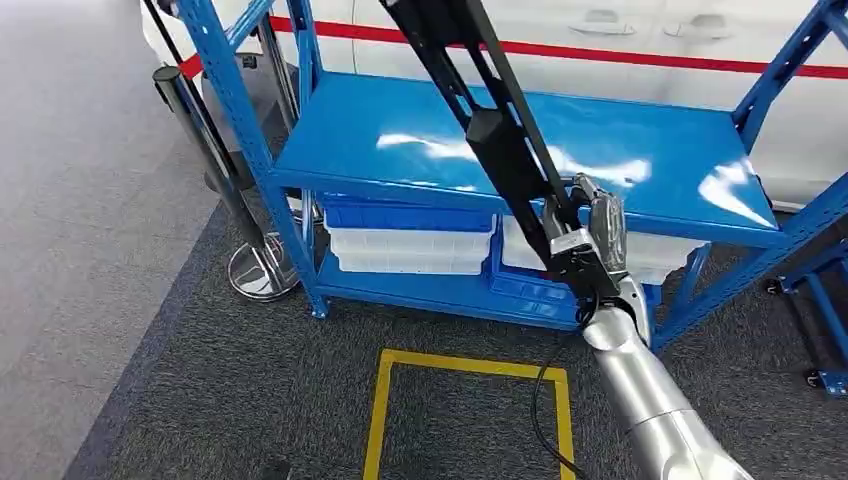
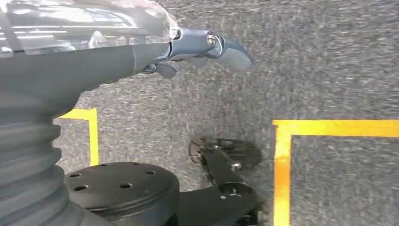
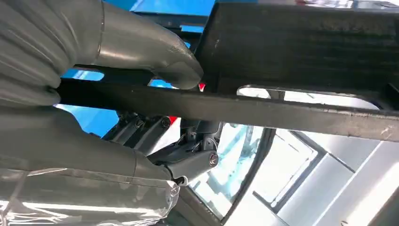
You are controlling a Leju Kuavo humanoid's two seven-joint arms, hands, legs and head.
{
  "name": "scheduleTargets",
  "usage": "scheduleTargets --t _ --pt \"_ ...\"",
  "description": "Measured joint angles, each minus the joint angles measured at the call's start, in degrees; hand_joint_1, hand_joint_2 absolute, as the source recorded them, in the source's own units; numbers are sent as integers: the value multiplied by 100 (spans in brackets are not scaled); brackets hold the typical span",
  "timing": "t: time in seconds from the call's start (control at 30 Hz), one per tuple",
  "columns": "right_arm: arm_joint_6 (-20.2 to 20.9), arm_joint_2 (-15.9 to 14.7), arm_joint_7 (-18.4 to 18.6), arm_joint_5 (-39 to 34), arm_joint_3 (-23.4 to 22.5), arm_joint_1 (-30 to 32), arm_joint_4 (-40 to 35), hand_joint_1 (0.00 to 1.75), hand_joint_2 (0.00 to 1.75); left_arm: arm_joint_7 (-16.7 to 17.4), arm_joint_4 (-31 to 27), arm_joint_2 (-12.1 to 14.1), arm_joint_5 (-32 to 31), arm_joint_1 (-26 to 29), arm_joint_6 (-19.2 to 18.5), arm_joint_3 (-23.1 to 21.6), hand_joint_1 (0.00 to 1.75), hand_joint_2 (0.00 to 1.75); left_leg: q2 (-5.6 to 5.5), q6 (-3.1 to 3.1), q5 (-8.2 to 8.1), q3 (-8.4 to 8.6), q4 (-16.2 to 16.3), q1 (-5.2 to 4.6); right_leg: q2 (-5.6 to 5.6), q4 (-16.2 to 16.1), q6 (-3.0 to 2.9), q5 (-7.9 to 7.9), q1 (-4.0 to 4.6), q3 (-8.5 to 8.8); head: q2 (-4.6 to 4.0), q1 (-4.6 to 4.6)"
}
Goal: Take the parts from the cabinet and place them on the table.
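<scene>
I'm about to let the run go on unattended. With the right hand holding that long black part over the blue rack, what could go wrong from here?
1. The long black part is held near one end by the right hand, so it could tip or slip in the grip.
2. The part crosses above the top shelf of the blue rack; a swing might knock it against a rack post.
3. A black cable hangs by the right arm and might snag.

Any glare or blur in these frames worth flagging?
Head view: white glare patches on the blue shelf top, otherwise sharp. Left wrist view: carpet and the left hand are reasonably sharp, with glare on the clear plastic wrap. Right wrist view: the black frame part held by the right hand is close and dark, the background blown out white.
</scene>
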Motion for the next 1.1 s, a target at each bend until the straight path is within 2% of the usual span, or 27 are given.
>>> scheduleTargets --t 0.03,0.07,0.1,0.17,0.2,0.23,0.33,0.37,0.4,0.43,0.5,0.53,0.57,0.6,0.63,0.67,0.7,0.73,0.8,0.83,0.87,0.9,0.93,0.97,1.03,1.07,1.1 --pt "0 -2 0 0 -2 27 0 175 175 2 0 2 0 3 0 0 0 175 0 -4 46 -63 9 -1 0 285 12 -82 -6 -59 0 0" --pt "2 -4 0 0 -2 52 0 175 175 9 0 2 0 4 0 -2 0 175 0 -12 87 -136 22 0 -1 358 18 -26 -12 -12 0 0" --pt "4 -4 0 7 -2 61 0 175 175 15 0 2 0 5 0 -2 0 175 -1 -21 127 -210 44 0 -1 173 16 131 -19 169 0 0" --pt "-44 -9 13 156 -2 22 -2 175 175 17 0 2 0 5 0 -2 0 175 -4 -65 186 -341 110 0 -1 -762 -16 448 -22 832 0 0" --pt "-117 -9 46 314 -2 -27 -11 175 175 11 0 2 0 2 -2 -4 0 175 -3 -93 212 -385 148 0 5 -1242 -48 344 -17 1130 0 0" --pt "-180 -9 99 475 0 -60 -20 175 175 -7 0 2 2 -5 -7 -4 0 175 -5 -124 238 -430 153 -29 14 -1324 -88 344 30 1188 0 -2" --pt "-396 -79 479 1227 4 -265 -20 175 175 -18 0 2 2 6 -37 -18 0 175 -5 -225 373 -445 115 -15 12 -1321 -197 439 54 1085 0 -7" --pt "-448 -103 608 1556 7 -359 11 175 175 -20 0 4 2 16 -46 -35 0 175 -19 -265 381 -483 123 -41 -1 -1383 -265 518 -5 1059 -2 -4" --pt "-498 -129 790 1930 13 -476 54 175 175 -31 0 4 4 26 -59 -59 0 175 -21 -285 226 -552 210 -12 -21 -1395 -300 580 -7 1005 0 -4" --pt "-572 -144 965 2331 20 -607 111 175 175 -39 0 4 17 30 -61 -79 0 175 -19 -310 -85 -636 459 -11 -21 -1395 -358 633 -8 936 -2 -7" --pt "-768 -217 1321 3202 35 -902 324 175 175 -74 0 4 17 22 -63 -92 0 175 -16 -355 -711 -919 1411 6 -19 -1389 -375 730 10 785 -2 -7" --pt "-826 -264 1472 3600 41 -1031 446 175 175 -102 0 4 5 23 -63 -100 0 175 -15 -370 -828 -1000 1778 8 -20 -1384 -371 777 16 721 -2 -7" --pt "-855 -300 1625 3977 42 -1141 569 175 175 -120 0 4 0 28 -63 -112 0 175 -15 -370 -791 -989 1935 11 -25 -1379 -364 821 19 665 0 -7" --pt "-861 -341 1760 4347 44 -1249 682 175 175 -129 0 4 0 30 -63 -125 0 175 -15 -368 -655 -863 1850 12 -26 -1371 -358 861 22 610 -2 -7" --pt "-863 -387 1937 4795 42 -1365 785 175 175 -138 0 4 0 30 -63 -140 0 175 -15 -352 -449 -624 1540 12 -27 -1362 -345 898 24 552 0 -7" --pt "-863 -445 2121 5298 42 -1481 876 175 175 -146 0 4 0 28 -74 -144 0 175 -16 -319 -286 -298 1065 10 -25 -1352 -327 935 34 513 0 -7" --pt "-863 -496 2252 5665 42 -1612 960 175 175 -153 0 4 0 28 -76 -144 0 175 -17 -255 -249 75 523 0 -26 -1348 -311 967 34 497 0 -7" --pt "-866 -553 2372 5957 39 -1769 1069 175 175 -155 0 20 0 21 -76 -146 0 175 -13 -217 -388 311 160 -31 -32 -1340 -279 1001 62 457 0 -7" --pt "-868 -673 2540 6271 28 -2074 1342 175 175 -173 0 20 0 23 -83 -157 0 175 -19 -197 -368 277 79 -55 -58 -1341 -202 1076 40 441 -2 -7" --pt "-877 -739 2570 6355 22 -2204 1457 175 175 -173 0 20 0 32 -96 -171 0 175 -23 -168 -348 260 95 -65 -63 -1363 -163 1113 31 440 0 -7" --pt "-881 -817 2595 6428 20 -2357 1595 175 175 -179 0 20 0 42 -96 -194 0 175 -24 -120 -275 249 34 -29 -61 -1372 -114 1152 64 440 0 -7" --pt "-885 -890 2599 6461 20 -2492 1728 175 175 -181 0 22 0 43 -96 -212 0 175 -3 -98 -203 250 -7 5 -28 -1308 -93 1050 26 388 0 -7" --pt "-887 -935 2599 6474 20 -2620 1840 175 175 -188 2 22 -4 38 -94 -232 0 175 0 -45 -162 203 -13 6 -21 -1072 -74 812 30 271 -2 -2" --pt "-896 -968 2601 6476 22 -2720 1921 175 175 -188 2 22 -9 33 -92 -247 0 175 13 -15 -132 155 -7 5 -9 -674 -54 550 16 114 0 -7" --pt "-907 -1043 2621 6500 22 -2826 2072 175 175 -186 2 20 -28 30 -87 -275 0 175 14 -24 -76 77 -1 3 -8 213 -8 140 -5 -197 -2 -4" --pt "-907 -1077 2629 6507 22 -2853 2144 175 175 -180 2 20 -65 30 -87 -284 0 175 12 -33 -49 36 11 7 -8 424 6 102 -20 -242 0 -5" --pt "-909 -1093 2629 6511 22 -2879 2194 175 175 -166 2 20 -96 30 -87 -289 0 175 9 -44 -33 -1 28 14 -9 317 17 191 -34 -144 0 -4"
